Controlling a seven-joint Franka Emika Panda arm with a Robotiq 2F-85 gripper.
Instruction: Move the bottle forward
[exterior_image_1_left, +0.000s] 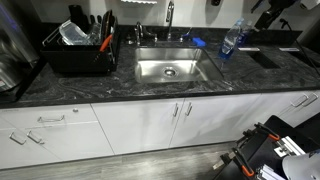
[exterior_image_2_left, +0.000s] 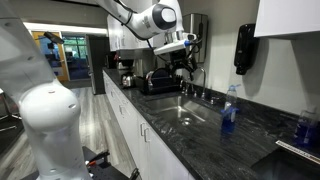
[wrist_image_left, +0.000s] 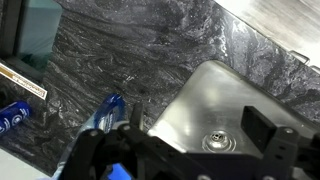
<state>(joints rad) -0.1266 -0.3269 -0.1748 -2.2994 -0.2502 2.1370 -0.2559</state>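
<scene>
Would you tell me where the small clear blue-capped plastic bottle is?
The bottle stands on the dark stone counter in both exterior views, right of the steel sink, near a flat blue sponge.

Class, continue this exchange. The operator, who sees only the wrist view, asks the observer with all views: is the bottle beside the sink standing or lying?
Observer: Standing. The bottle is upright on the counter, cap up.
Operator: How high is my pincer?
Observer: The pincer hangs high above the counter, well apart from the bottle.
Operator: What lies across the sink?
Observer: A dish rack, on the sink's side away from the bottle.
</scene>
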